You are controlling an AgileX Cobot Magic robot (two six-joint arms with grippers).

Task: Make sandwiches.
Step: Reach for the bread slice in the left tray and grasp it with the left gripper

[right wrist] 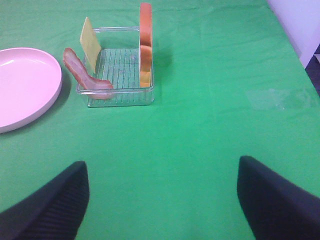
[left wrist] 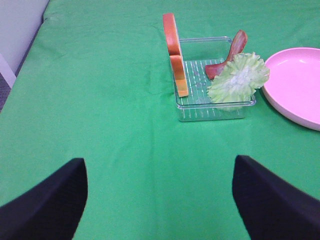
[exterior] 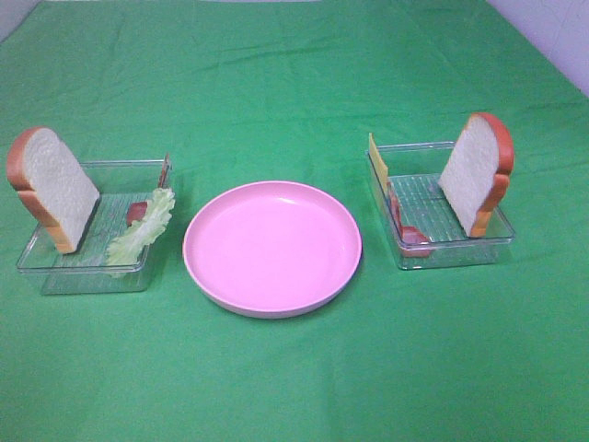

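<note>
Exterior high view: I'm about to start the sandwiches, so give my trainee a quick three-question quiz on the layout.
1. True or false: the left bread slice lies flat on the pink plate.
2. The cheese square stands in: A) the left tray, B) the right tray, C) the pink plate.
3. What reddish item sits beside the lettuce leaf in the left tray?

Key:
1. False. It stands leaning in the left tray.
2. B.
3. A bacon strip.
</note>
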